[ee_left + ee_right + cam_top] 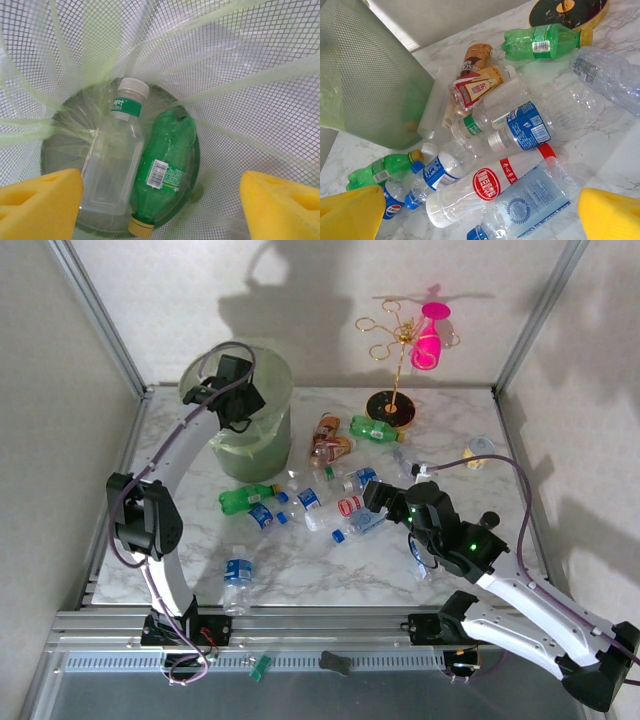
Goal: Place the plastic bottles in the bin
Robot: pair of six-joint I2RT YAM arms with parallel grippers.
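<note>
Left wrist: left gripper (160, 210), wide apart and empty, above bottles (167, 165) lying in the bin (240, 65).

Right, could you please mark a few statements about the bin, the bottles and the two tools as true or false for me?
1. Two bottles lie in the bin: a clear bottle and a green bottle. True.
2. The left tool is shut on a bottle. False: its jaws stand apart above the bin, with nothing between them.
3. The right tool is open over a pile of bottles on the table. True.
4. The green bottle in the bin has a blue cap. False: its cap is yellow.
</note>
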